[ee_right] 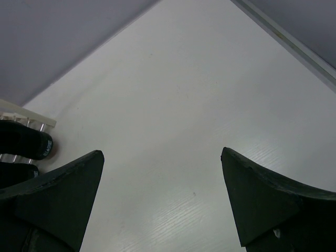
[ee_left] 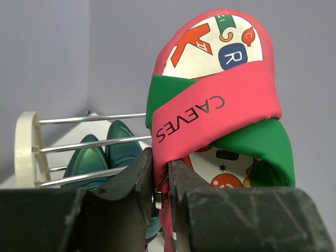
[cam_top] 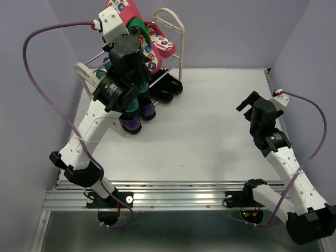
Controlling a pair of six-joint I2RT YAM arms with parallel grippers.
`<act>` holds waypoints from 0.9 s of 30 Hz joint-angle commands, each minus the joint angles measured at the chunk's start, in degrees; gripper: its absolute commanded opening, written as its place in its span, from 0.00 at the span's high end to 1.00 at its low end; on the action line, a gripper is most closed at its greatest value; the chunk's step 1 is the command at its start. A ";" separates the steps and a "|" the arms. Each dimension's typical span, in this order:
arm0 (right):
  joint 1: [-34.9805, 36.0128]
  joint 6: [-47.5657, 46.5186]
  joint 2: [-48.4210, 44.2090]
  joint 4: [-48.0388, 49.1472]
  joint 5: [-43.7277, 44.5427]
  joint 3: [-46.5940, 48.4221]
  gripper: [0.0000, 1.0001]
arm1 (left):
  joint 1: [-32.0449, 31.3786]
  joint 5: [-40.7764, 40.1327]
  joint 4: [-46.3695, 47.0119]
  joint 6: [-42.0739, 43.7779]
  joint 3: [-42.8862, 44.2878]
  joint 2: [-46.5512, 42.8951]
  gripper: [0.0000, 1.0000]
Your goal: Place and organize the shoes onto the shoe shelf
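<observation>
A: What's the left claw (ee_left: pixel 161 169) doing?

B: Pinching the sole edge of 1 red flip-flop (ee_left: pixel 215 105), jaws nearly together on the thin foam. The shoe stands on end above the shoe shelf (ee_left: pixel 25 142), at the far left of the table (cam_top: pixel 220 121).

A: And the right claw (ee_right: pixel 161 155)?

B: Spread wide, holding nothing, over bare tabletop on the right.

A: How will that flip-flop handle?

B: Light and bendy, I'd judge. Gripped by 1 edge it may sag or swing, and the shelf's rods are thin and shiny, so it could slip between them. The sole's edge beside the strap looks the best hold, since the strap itself is soft.

A: What's shelved already?

B: A second flip-flop (cam_top: pixel 160 43) lies on the top tier, and green shoes (ee_left: pixel 100 157) sit lower down. Purple loafers (cam_top: pixel 137 119) and black shoes (cam_top: pixel 169 90) show at the shelf's foot, but I can't tell whether they are on the bottom tier or the table.
</observation>
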 commanded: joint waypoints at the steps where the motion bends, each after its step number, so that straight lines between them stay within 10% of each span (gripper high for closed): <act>1: -0.01 0.56 -0.49 2.02 -0.25 -0.10 0.01 | 1.79 -5.39 6.70 -1.43 3.45 0.35 1.00; 27: -0.01 0.38 0.30 2.20 -1.56 0.60 0.01 | 16.39 9.99 -13.08 -24.20 4.77 8.17 1.00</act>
